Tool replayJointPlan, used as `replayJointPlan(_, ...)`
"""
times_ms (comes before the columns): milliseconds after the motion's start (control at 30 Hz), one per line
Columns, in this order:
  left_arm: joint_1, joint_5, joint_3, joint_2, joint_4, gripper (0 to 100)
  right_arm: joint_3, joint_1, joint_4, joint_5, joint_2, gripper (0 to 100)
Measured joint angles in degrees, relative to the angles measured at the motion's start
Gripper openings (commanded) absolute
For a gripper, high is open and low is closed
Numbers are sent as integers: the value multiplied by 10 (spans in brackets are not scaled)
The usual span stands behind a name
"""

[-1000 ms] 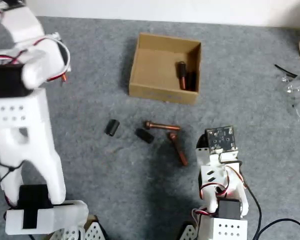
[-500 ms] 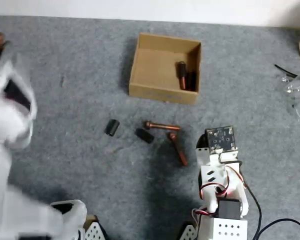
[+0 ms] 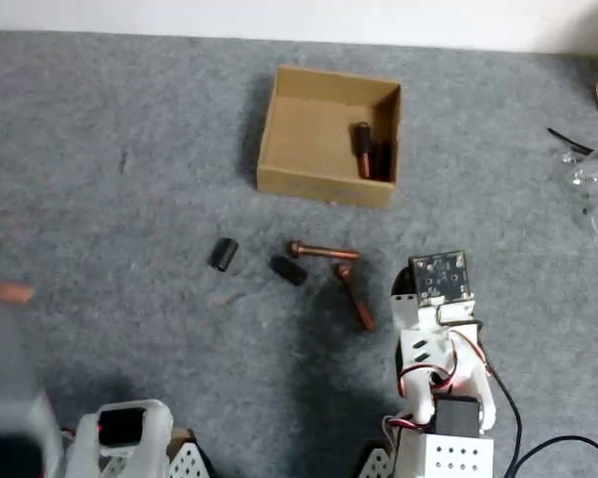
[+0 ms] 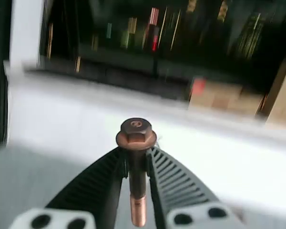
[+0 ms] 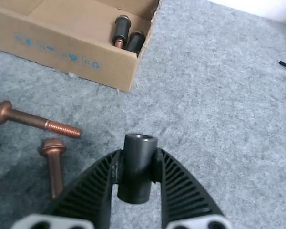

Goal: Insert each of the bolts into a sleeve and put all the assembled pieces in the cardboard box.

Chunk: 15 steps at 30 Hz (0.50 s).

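Note:
In the left wrist view my left gripper (image 4: 137, 160) is shut on a copper bolt (image 4: 136, 143), head up, raised off the table. From above, that bolt (image 3: 12, 293) shows at the far left beside the blurred left arm (image 3: 15, 428). My right gripper (image 5: 136, 167) is shut on a black sleeve (image 5: 138, 164), held upright over the carpet in front of the cardboard box (image 5: 62, 47). Two loose bolts (image 3: 324, 251) (image 3: 356, 296) and two black sleeves (image 3: 223, 254) (image 3: 288, 270) lie in front of the box (image 3: 324, 186). Two assembled pieces lie inside it.
The right arm (image 3: 439, 329) stands near the front edge, right of the loose bolts. Cables and clear plastic bits (image 3: 588, 169) lie at the far right. Grey carpet covers the table, with open room on the left.
The left arm has swung from the upper left down toward the front left corner, carrying its bolt with it. The right arm and the loose parts have not moved.

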Motion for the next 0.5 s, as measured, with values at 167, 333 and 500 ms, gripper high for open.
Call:
replayJointPlan(167,1,0,175,-18,0,6,0,0,0,0,0,5)
replayJointPlan(333,0,0,326,-53,0,6,0,0,0,0,0,5)
replayJointPlan(500,0,0,483,-123,-10,6,0,0,0,0,0,5)
